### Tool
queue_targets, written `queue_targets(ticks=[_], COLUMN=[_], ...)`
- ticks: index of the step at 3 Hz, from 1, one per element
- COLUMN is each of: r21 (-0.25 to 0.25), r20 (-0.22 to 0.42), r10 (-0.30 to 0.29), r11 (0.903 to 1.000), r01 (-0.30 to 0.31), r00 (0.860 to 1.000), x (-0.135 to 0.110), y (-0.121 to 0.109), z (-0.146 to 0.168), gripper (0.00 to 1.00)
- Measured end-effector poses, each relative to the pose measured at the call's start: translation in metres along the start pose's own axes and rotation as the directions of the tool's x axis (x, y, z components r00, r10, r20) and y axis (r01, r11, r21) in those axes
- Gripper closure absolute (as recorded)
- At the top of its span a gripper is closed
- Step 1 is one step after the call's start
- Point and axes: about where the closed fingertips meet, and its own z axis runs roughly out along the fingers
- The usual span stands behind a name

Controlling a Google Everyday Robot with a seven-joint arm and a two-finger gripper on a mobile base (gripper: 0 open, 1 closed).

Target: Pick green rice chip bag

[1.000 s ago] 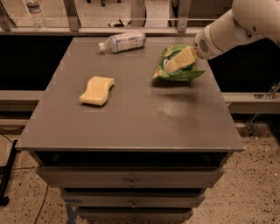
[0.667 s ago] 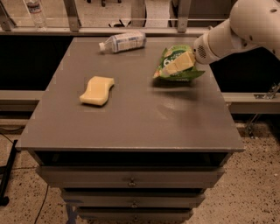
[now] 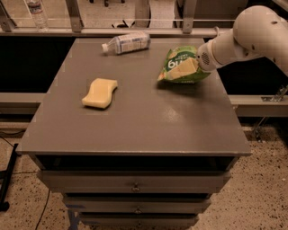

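The green rice chip bag (image 3: 176, 62), bright green with white lettering, is at the right rear of the grey table (image 3: 135, 128), tilted with its left corner low near the tabletop. My gripper (image 3: 191, 68) reaches in from the right on a white arm. Its pale finger lies across the bag's front, and it is starting to close on the bag.
A pale yellow wavy sponge (image 3: 100, 93) lies left of centre. A clear plastic bottle (image 3: 127, 43) with a white label lies on its side at the back. Drawers (image 3: 135, 185) sit under the tabletop. Another bottle (image 3: 36, 11) stands behind the rail at far left.
The arm has come down a little and the bag has stayed where it was. The sponge and bottle have not moved.
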Motion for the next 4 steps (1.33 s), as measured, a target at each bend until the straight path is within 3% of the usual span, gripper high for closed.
queue_targets(ticks=[3,4], r21=[-0.016,-0.041], r20=[0.008,0.036], r10=[-0.001,-0.014], r11=[0.9999,0.999], r01=[0.001,0.015], r00=[1.0,0.999], x=[0.008,-0.001], y=[-0.002,0.003], z=[0.004,-0.005], gripper=[0.86,1.0])
